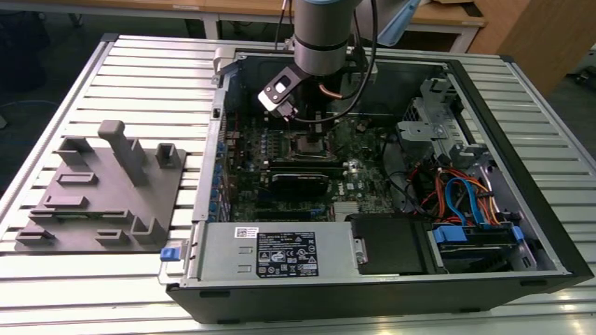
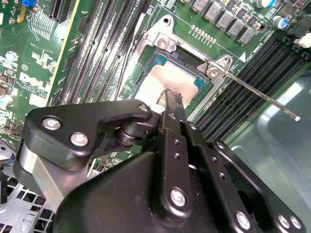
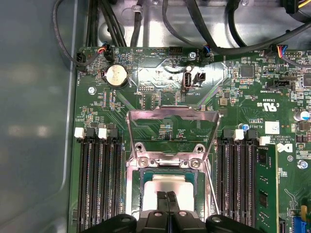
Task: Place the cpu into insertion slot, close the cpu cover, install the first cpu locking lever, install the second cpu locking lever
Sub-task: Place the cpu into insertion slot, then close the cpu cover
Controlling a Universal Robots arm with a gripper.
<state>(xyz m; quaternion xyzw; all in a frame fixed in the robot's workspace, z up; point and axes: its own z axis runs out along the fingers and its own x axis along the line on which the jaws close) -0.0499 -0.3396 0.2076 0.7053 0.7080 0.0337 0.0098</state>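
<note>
The cpu [image 3: 156,186] lies flat in the insertion slot [image 3: 167,163] on the motherboard [image 3: 243,97]. The cpu cover [image 3: 172,114] stands swung up. 1 locking lever [image 2: 257,96] juts free. The gripper [image 3: 167,195] is over the chip, its 2 fingers clenched together and empty.

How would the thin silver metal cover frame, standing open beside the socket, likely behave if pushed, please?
The thin silver metal cover frame would probably pivot at its screwed edge rather than slide. Its thin, windowed sheet looks light and bendable.
</note>
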